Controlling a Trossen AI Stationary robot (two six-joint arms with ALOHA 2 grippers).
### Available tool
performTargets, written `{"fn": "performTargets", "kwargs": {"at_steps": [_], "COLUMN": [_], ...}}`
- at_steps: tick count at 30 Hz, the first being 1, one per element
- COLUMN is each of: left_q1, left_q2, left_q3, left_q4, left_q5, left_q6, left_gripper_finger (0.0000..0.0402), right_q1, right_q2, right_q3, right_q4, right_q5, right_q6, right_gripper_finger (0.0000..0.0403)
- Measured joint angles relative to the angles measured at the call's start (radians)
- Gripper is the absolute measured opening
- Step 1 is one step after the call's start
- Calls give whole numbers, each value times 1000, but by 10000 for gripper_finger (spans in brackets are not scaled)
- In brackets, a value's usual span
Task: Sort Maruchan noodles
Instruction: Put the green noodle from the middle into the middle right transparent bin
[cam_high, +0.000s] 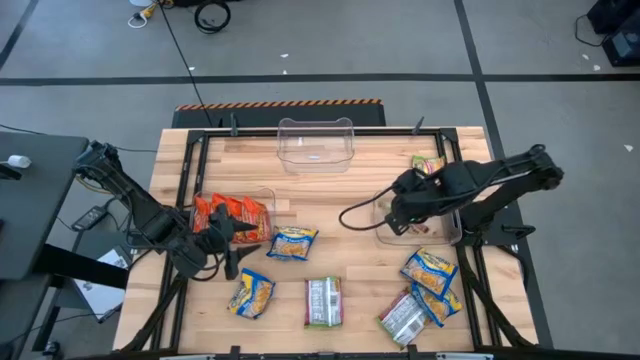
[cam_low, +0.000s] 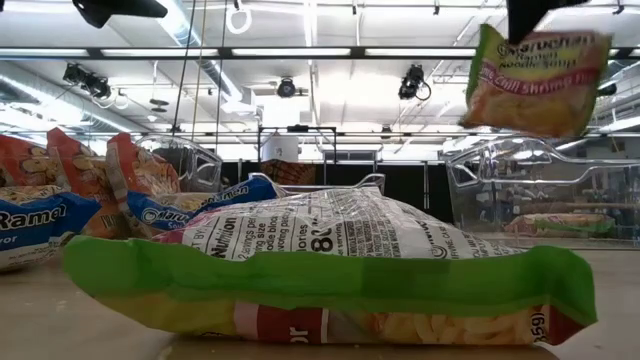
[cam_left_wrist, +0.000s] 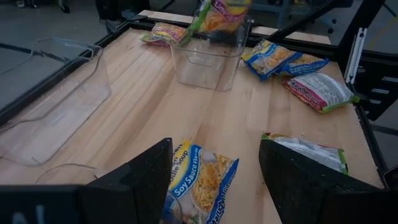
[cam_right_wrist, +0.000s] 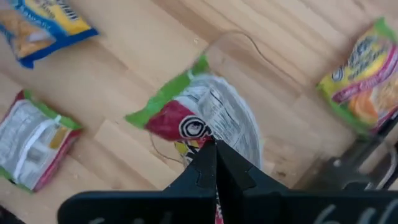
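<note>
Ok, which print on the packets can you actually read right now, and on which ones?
"Maruchan", "Chili Shrimp": green-edged packet held by the right gripper.
"Nutrition": silver packet lying in front, low view.
"Soy Sauce Flavor": blue-and-yellow packet between the left gripper fingers.
Other packets: "Ramen" on a blue-and-yellow one, low view; the rest unreadable.

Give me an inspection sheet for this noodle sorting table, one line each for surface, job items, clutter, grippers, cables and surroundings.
Surface: wooden table in a black frame.
Job's things: orange packets in the left bin; blue-and-yellow packets and green-edged packets loose on the table; one green-edged packet hanging from the right gripper.
Clutter: clear empty bin at the far edge; clear bin under the right gripper.
Grippers: left gripper open, raised beside the orange packets; right gripper shut on the green-edged packet above its bin.
Cables: black cable across the floor.
Surroundings: grey floor, striped tape behind the table.
</note>
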Motion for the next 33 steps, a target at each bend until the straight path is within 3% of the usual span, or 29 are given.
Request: {"fn": "performTargets", "kwargs": {"at_steps": [9,21,27,33], "left_q1": [0,0,0,0], "left_q2": [0,0,0,0], "left_q3": [0,0,0,0], "left_q4": [89,152,170,172], "left_q5": [4,66,83,83], "left_q6": [116,129,129,129], "left_gripper_finger": [243,243,243,243], "right_q1": [-87,-368,-429,-408], "right_q2": [-71,-71,-71,-71], "right_q3": [-261,-432,-461,-493], "right_q4": [214,510,515,510], "right_q5": [-50,-71,-71,-57], "right_q6": [89,-64,-110,-164], "right_gripper_finger": [1,1,7,32]}}
